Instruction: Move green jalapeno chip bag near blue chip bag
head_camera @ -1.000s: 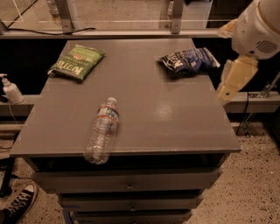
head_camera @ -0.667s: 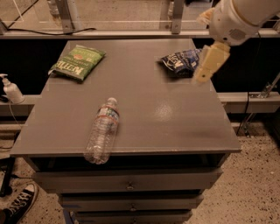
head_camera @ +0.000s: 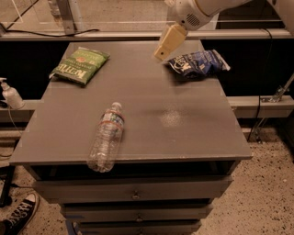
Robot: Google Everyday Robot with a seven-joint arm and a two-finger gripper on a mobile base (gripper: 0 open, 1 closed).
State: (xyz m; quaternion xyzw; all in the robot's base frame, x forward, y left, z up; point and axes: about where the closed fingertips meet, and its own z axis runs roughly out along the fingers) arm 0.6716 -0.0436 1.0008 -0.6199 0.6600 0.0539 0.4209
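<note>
The gripper (head_camera: 161, 53) hangs over the far part of the table (head_camera: 183, 124), just left of the blue chip bag (head_camera: 198, 63). It slants down and leftward from the white arm (head_camera: 197, 11) entering at top right. It is spread wide open. The green jalapeno chip bag (head_camera: 80, 65) lies flat at the far left corner, light green with white lettering, well apart from the blue one.

Gripper (head_camera: 160, 53) aloft (arm from upper right)
</note>
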